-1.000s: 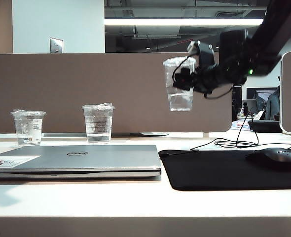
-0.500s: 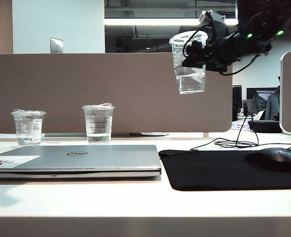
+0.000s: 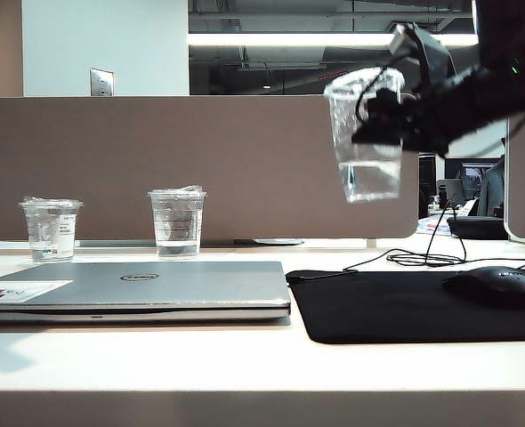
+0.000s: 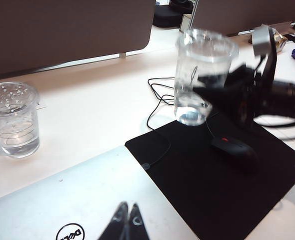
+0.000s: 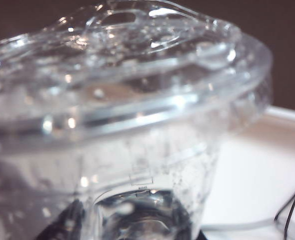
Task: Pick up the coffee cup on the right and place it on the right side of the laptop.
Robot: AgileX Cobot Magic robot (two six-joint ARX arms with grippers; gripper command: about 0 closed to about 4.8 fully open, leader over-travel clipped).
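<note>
The coffee cup (image 3: 367, 142) is a clear lidded plastic cup with a little water in it. It hangs slightly tilted in the air, high above the black mouse mat and to the right of the laptop (image 3: 138, 285). My right gripper (image 3: 396, 124) is shut on its side, coming in from the right. The right wrist view is filled by the cup (image 5: 127, 125), with a dark finger (image 5: 62, 225) beside it. From the left wrist view, the cup (image 4: 202, 75) shows in the right gripper (image 4: 237, 95). My left gripper (image 4: 127, 220) is shut, empty, over the closed silver laptop (image 4: 62, 200).
Two other clear cups (image 3: 52, 229) (image 3: 177, 222) stand behind the laptop against the brown partition. A black mouse mat (image 3: 423, 307) lies right of the laptop, carrying a black mouse (image 3: 498, 285). Cables (image 3: 423, 258) trail behind the mat.
My right gripper has carried the cup up, then rightward, lower and nearer the camera, so it looks larger. The left arm has stayed still.
</note>
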